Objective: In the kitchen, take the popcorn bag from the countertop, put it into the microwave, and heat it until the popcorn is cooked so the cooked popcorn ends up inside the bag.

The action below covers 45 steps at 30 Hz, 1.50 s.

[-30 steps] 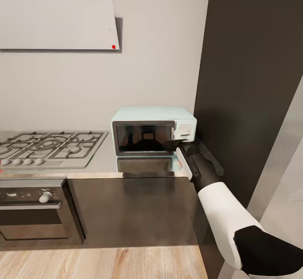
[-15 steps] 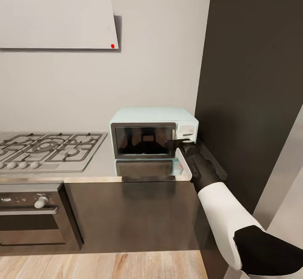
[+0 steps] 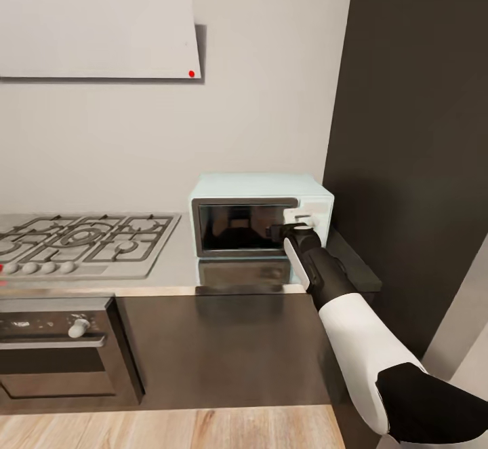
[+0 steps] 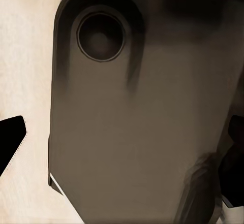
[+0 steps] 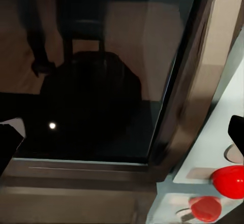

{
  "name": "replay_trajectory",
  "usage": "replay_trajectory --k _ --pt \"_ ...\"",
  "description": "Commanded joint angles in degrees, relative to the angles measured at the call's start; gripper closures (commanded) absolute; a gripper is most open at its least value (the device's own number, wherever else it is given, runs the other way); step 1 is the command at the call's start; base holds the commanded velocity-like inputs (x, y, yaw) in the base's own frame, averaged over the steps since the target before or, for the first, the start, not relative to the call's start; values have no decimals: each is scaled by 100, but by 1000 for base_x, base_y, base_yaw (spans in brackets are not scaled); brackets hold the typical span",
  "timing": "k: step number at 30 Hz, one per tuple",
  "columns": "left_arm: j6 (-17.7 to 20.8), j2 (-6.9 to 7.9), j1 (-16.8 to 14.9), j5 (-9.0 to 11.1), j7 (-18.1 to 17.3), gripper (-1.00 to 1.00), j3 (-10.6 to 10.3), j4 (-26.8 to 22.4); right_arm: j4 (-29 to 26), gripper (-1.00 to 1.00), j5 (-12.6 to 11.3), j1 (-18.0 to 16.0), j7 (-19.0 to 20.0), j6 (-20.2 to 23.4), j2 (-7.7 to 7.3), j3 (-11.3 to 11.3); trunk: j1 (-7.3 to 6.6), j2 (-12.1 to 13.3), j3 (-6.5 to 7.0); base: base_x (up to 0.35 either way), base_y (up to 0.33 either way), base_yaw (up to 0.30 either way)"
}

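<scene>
I hold the right gripper (image 3: 290, 230), fingers spread apart, directly before the microwave (image 3: 261, 213) door's right edge, beside its control panel.

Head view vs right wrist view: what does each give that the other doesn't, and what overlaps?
Head view alone: the whole microwave on the countertop, the gas hob, the oven and the right arm reaching to the microwave's front. Right wrist view alone: close detail of the red button on the control panel, and reflections in the glass. Both: the microwave's dark glass door, closed.
</scene>
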Motion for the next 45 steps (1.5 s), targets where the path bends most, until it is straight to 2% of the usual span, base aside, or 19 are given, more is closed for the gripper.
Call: replay_trajectory --k 1,10,32,39,40,42,45 --pt "-7 -1 0 50 -2 -100 -11 -4 -5 -100 -23 -4 -42 -1 0 10 0 -3 -6 1 25 0" --pt "-7 -1 1 50 5 -100 -5 -4 22 -100 -67 -4 0 -368 0 9 0 -3 -6 0 2 0" --pt "-7 -9 7 50 6 -100 -12 -22 110 -100 -26 -4 -33 -384 0 4 0 -3 -6 0 0 0" --pt "-7 -9 7 50 6 -100 -14 -22 110 -100 -28 -4 -117 -392 -191 -7 0 -3 -6 0 0 0" --pt "-7 -9 7 50 6 -100 -13 -22 110 -100 -28 -4 -121 -394 -301 -8 0 -3 -6 0 0 0" --pt "-7 -9 7 50 6 -100 -13 -22 110 -100 -28 -4 -123 -396 -390 -8 0 -3 -6 0 0 0" --pt "-7 -9 7 50 6 -100 -12 -22 110 -100 -28 -5 -124 -397 -448 -1 0 -3 -6 0 0 0"
